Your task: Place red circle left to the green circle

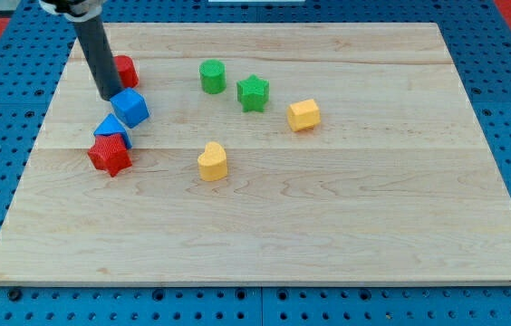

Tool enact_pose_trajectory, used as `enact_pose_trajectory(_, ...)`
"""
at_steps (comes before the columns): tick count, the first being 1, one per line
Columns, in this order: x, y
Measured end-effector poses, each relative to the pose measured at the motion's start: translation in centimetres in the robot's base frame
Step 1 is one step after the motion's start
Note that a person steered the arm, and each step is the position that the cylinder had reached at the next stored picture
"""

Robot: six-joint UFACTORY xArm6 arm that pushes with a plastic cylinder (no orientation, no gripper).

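The red circle (126, 71) sits near the board's upper left, partly hidden behind my rod. The green circle (212, 76) stands to its right, a clear gap between them. My tip (110, 95) rests on the board just below and left of the red circle, touching or nearly touching it, and just above-left of the blue cube (130, 108).
A blue block (110, 129) and a red star (110, 155) lie below the blue cube. A green star (253, 92) and a yellow hexagon (303, 115) lie right of the green circle. A yellow heart (212, 162) sits mid-board. The wooden board (373, 208) lies on a blue pegboard.
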State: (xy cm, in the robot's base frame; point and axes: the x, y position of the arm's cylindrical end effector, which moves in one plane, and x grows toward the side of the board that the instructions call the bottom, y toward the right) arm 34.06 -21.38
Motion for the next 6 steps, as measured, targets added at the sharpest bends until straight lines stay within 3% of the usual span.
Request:
enact_pose_trajectory(1,-3.0,-4.3)
enact_pose_trajectory(2,-5.3,-4.5)
enact_pose_trajectory(6,-4.9,3.7)
